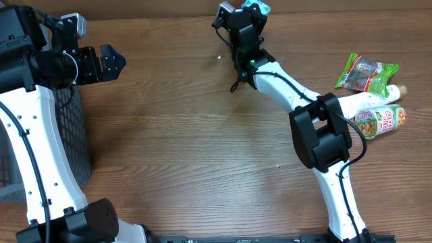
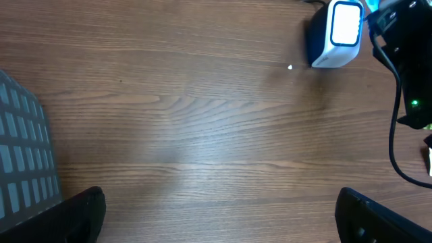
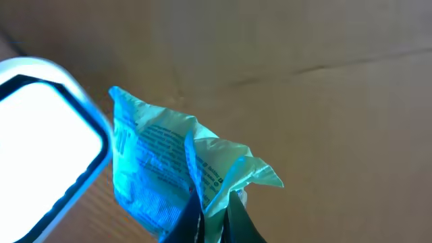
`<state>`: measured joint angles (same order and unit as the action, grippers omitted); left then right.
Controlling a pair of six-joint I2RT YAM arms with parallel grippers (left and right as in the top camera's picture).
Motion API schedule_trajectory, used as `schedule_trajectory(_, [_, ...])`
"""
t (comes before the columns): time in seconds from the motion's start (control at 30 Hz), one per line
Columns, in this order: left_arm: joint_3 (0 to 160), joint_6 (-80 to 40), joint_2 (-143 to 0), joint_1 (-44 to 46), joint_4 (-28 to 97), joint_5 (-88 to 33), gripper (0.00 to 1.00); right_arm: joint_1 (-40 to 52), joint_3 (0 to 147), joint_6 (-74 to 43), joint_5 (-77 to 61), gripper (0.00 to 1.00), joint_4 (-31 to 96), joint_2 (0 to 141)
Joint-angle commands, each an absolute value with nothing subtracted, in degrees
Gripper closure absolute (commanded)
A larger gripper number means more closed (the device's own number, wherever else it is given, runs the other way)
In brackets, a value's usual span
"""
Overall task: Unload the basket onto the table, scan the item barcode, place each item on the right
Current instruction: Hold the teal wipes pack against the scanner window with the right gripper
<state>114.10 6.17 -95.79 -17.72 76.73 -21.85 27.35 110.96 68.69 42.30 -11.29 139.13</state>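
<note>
My right gripper [image 1: 255, 15] is at the far edge of the table, shut on a crinkled green packet [image 1: 258, 6]. In the right wrist view the black fingers [image 3: 196, 223] pinch a fold of the packet [image 3: 162, 169], whose printed face is lit blue. That face is turned toward the white scanner [image 3: 40, 135], right beside it on the left. The scanner [image 2: 335, 37] glows at the top right of the left wrist view, next to the right arm [image 2: 412, 67]. My left gripper [image 1: 111, 62] hangs open over bare wood at the far left, its fingertips [image 2: 81, 209] wide apart and holding nothing.
A dark mesh basket [image 1: 67, 135] stands at the left table edge, its wall [image 2: 20, 155] also in the left wrist view. At the right lie a green snack bag [image 1: 368, 73], a white tube [image 1: 364, 101] and a labelled bottle [image 1: 381, 120]. A white speck [image 1: 220, 57] lies near the scanner.
</note>
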Motion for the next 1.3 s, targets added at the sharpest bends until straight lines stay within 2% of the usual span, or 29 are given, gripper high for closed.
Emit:
schedule_trajectory(0.0, [114.7, 6.0, -95.6, -18.0, 76.6, -21.6, 0.0, 28.2, 111.0, 68.4, 46.0, 0.96, -12.8, 140.2])
schedule_trajectory(0.67, [114.7, 6.0, -95.6, -18.0, 76.6, -21.6, 0.0, 30.3, 106.6, 64.5, 52.9, 0.96, -13.0, 140.5])
schedule_trajectory(1.27, [114.7, 6.0, -95.6, -18.0, 76.6, -21.6, 0.0, 31.8, 106.1, 64.5, 53.0, 0.96, -13.4, 140.5])
